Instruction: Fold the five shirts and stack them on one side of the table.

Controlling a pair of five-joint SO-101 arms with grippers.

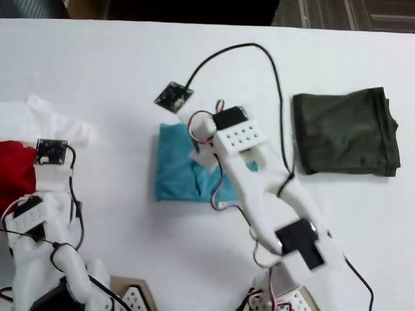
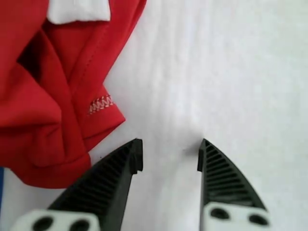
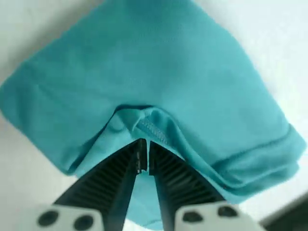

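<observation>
While left gripper (image 2: 168, 156) hangs parted beside red shirt (image 2: 48, 96), right gripper (image 3: 143, 154) is empty over raised fold of teal shirt (image 3: 144, 72).

The left arm (image 1: 35, 227) sits folded at lower left, the left gripper (image 2: 169, 155) with jaws apart. The right arm (image 1: 259, 184) stretches from bottom centre to mid-frame, the right gripper (image 3: 143, 147) with jaws almost together.

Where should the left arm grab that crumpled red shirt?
Probably the hemmed corner of the red shirt, by the pale zigzag stitching. It juts out onto the bare white surface, while the rest is bunched in folds. Come from the bare side, where the left arm's open jaws stand, and pinch that edge.
</observation>
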